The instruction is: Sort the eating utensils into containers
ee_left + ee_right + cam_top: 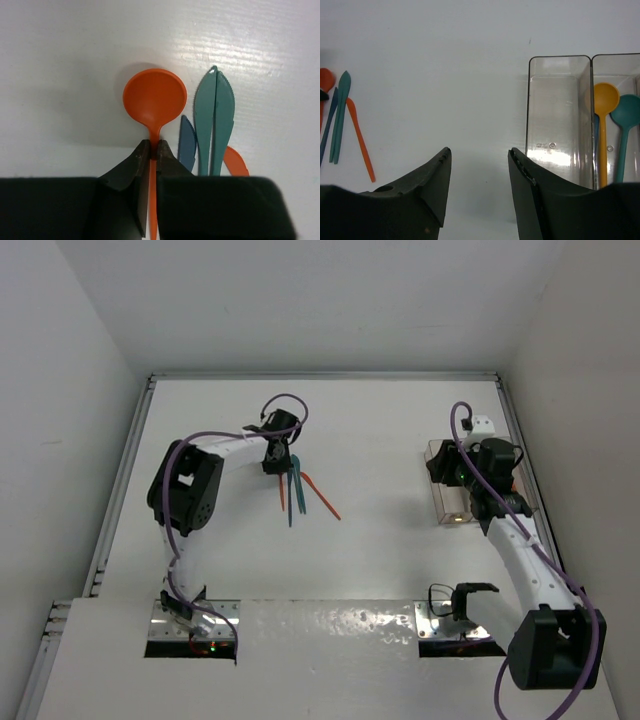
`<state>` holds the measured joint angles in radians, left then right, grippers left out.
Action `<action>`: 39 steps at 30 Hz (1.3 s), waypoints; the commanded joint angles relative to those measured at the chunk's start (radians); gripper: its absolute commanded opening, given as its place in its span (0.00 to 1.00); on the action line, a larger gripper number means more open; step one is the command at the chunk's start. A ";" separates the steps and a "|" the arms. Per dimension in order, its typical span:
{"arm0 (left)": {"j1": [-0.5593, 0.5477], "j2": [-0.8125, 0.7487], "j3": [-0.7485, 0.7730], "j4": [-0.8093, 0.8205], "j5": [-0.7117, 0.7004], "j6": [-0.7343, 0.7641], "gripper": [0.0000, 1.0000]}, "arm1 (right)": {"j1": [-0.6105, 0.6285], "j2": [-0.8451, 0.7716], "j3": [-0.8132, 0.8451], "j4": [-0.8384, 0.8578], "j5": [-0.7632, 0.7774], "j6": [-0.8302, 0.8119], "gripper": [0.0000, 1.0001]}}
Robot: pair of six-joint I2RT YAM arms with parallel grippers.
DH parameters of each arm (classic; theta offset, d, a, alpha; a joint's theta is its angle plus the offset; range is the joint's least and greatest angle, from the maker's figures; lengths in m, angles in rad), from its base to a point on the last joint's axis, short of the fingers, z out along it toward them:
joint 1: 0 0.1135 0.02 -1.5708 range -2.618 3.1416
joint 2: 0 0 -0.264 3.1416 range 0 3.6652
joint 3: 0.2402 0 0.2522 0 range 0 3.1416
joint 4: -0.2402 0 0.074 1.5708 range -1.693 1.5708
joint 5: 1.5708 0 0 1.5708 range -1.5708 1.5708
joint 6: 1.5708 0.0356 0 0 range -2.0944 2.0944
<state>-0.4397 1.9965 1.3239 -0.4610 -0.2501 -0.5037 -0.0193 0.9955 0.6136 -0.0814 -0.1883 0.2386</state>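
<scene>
Nearest the left wrist camera, the left gripper [152, 150] has its two black fingers pressed together on the slim handle of an orange spoon [155, 97], just below the round bowl. The bowl points away from the wrist and lies over the white table [65, 75]. Just to the right of that spoon lies a blue knife [187, 142], then two teal knives [214, 115] side by side with their edges touching. Past them is an orange utensil [235, 161] whose kind cannot be told, since the finger hides most of it. From above, this loose cluster sits left of the table's middle, fanned out under the left wrist and well apart from the bins. Further right, the right gripper [479, 165] hangs over bare table with its jaws standing apart and nothing between them. Just beside its right finger begin the containers [559, 59], clear rectangular bins joined along their long walls. The leftmost compartment shows only its clear floor and a patch of glare. The next one holds a yellow-orange spoon [605, 125] and a teal spoon [625, 130], lying parallel with their bowls at the far end, plus a thin blue sliver against the dividing wall. The picture's right edge cuts off the rest of the row.
</scene>
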 commanded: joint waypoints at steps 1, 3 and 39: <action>-0.010 0.047 0.015 -0.030 -0.038 0.001 0.00 | 0.012 -0.005 0.001 0.057 -0.034 0.024 0.49; -0.008 0.039 0.037 -0.037 -0.034 0.007 0.00 | 0.019 0.003 0.017 0.048 -0.048 0.028 0.49; -0.054 -0.581 -0.250 0.443 0.419 -0.345 0.00 | 0.737 0.471 0.344 0.327 0.121 0.240 0.54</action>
<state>-0.4728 1.4788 1.0924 -0.0719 0.1608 -0.8322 0.7063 1.4376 0.9047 0.1837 -0.0933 0.4553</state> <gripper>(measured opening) 0.041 0.545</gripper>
